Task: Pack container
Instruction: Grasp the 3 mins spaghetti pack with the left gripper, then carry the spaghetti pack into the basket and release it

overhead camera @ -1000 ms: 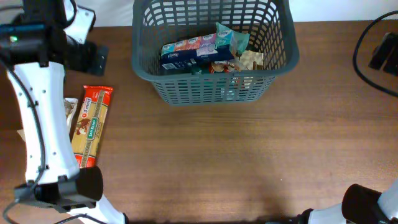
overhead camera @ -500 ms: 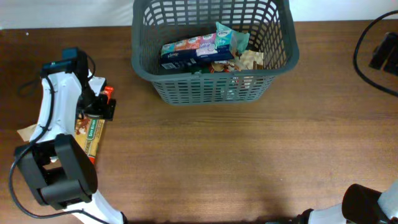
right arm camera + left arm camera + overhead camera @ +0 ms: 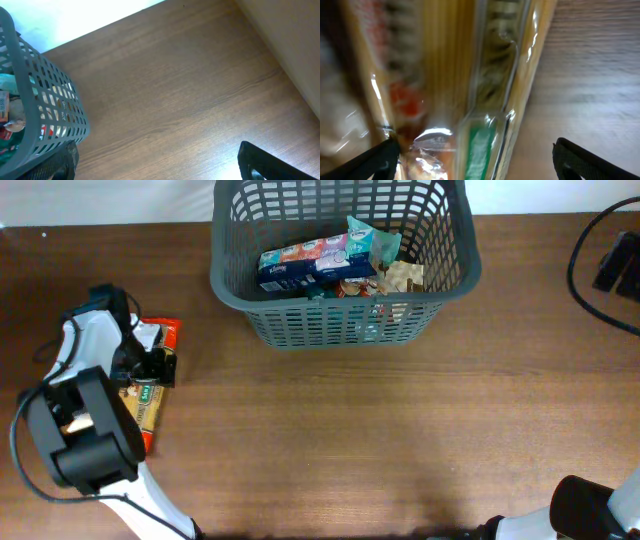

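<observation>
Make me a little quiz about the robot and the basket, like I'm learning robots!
1. True or false: the spaghetti packet already lies inside the container.
2. What is the left gripper right above? A) a banana B) the spaghetti packet C) a cup
3. Fill the gap: the left gripper's jaws are ____ (open or shut).

Key: 1 false, it lies on the table. 2 B. 3 open.
</observation>
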